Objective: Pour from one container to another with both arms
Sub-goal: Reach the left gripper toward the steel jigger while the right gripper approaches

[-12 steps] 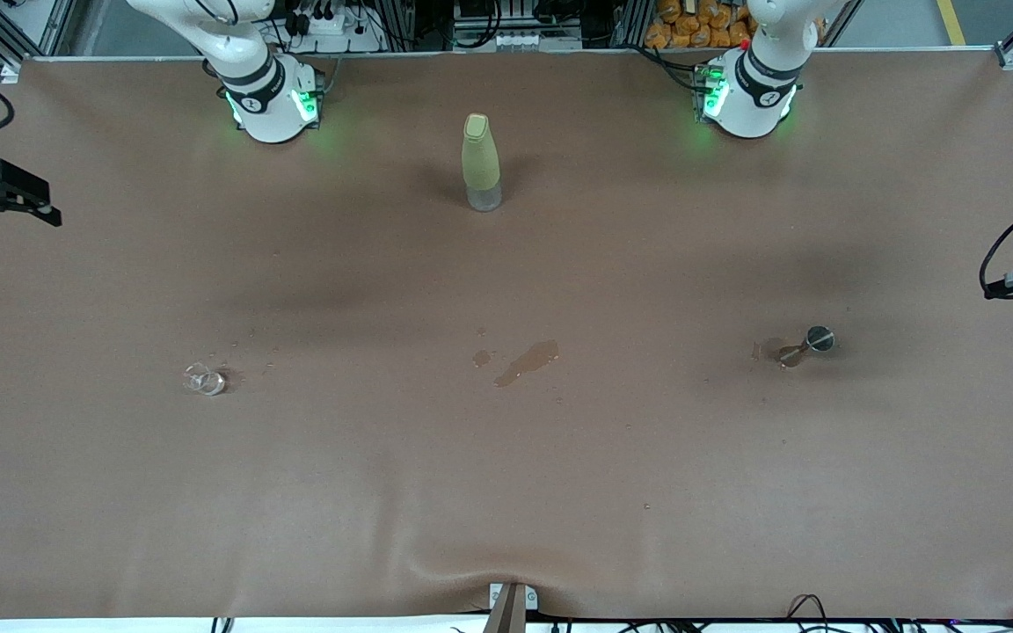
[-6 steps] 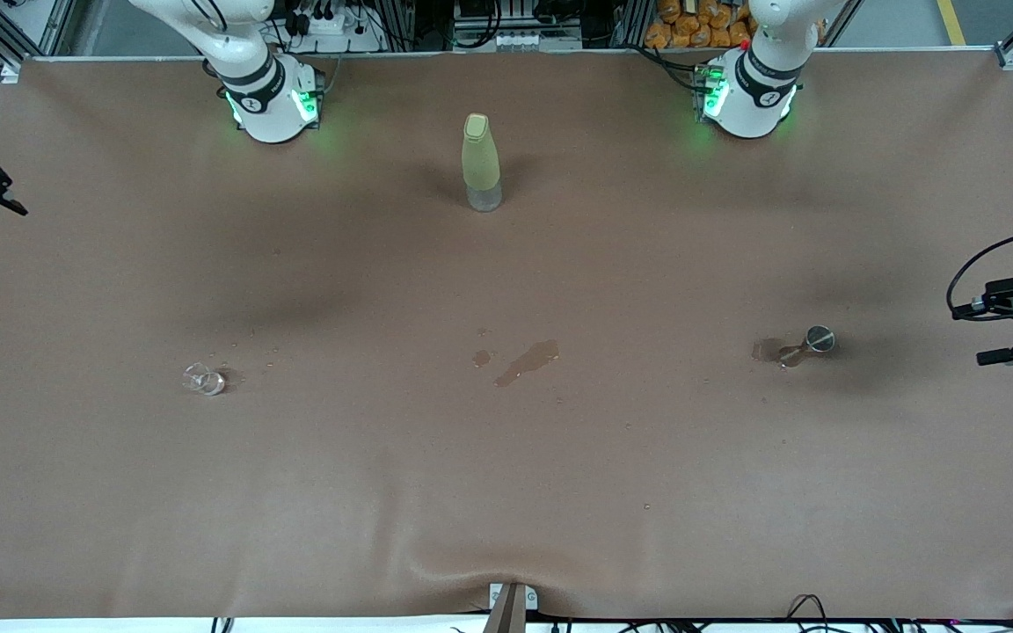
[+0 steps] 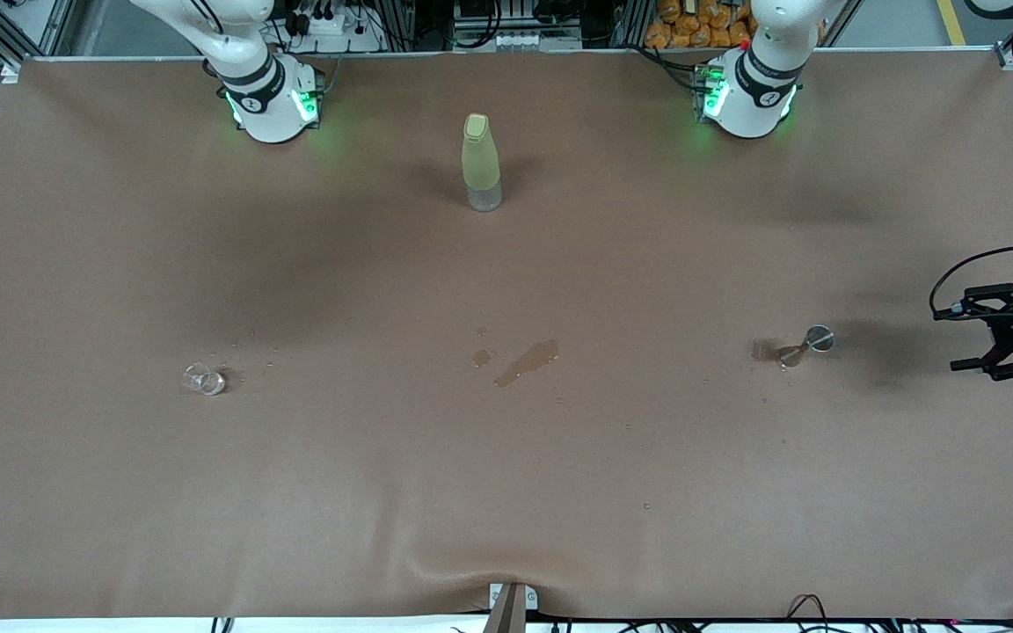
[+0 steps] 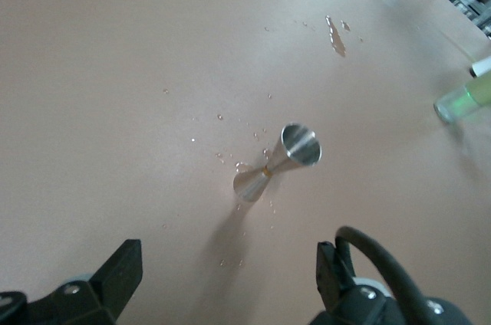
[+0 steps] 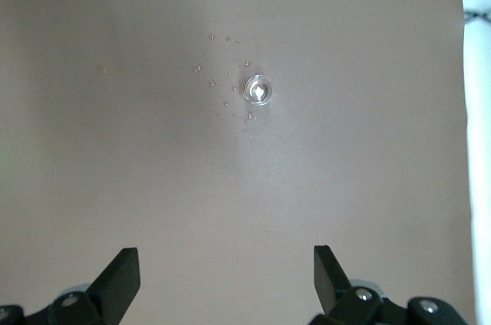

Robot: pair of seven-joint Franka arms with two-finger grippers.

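The left end effector (image 3: pixel 964 345), released and empty, has swung in at 3 o'clock of the metal cup (image 3: pixel 807 345); the right end effector (image 5: pixel 224 271), also released, retreats from the glass cup (image 3: pixel 204 380), so grasping remains ahead

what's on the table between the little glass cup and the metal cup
In the front view, only a wet spill patch lies between the glass cup and the metal cup; the rest is bare table.

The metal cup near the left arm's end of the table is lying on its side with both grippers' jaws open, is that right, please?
Not quite: the metal cup stands upright on its base, as the left wrist view shows. The left gripper and the right gripper do have open jaws.
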